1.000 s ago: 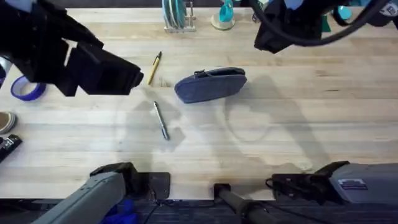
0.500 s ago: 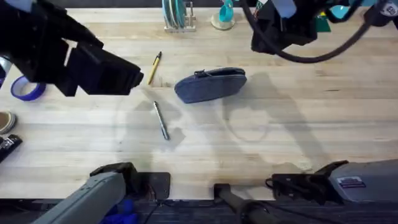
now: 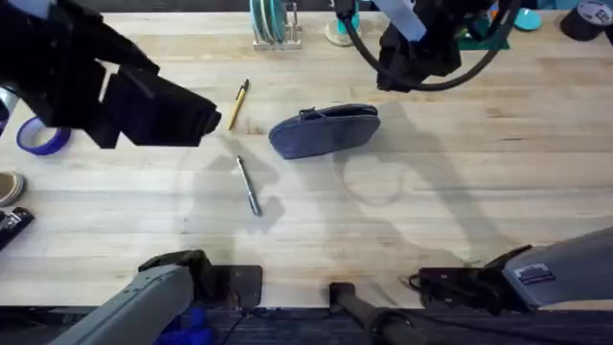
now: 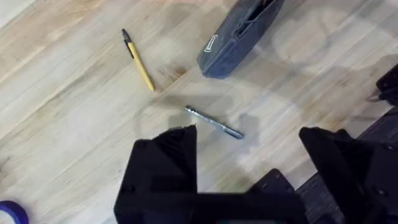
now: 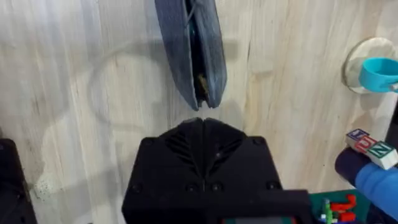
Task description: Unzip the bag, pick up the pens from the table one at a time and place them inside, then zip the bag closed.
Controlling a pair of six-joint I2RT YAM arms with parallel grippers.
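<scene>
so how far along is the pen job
Early. The bag looks at least partly unzipped in the right wrist view. The right claw, shut and empty, hangs near the bag's end. Yellow pen and silver pen lie on the table; loading and zipping remain.

the left arm rises from its base at the lower left and hangs high over the left side, large and dark under the overhead camera. the left gripper (image 4: 249,168) has its two black fingers spread wide apart, holding nothing. the right arm reaches from the lower right up to the far middle, cable looping over it. the right gripper (image 5: 203,134) has its fingers pressed together, empty.
</scene>
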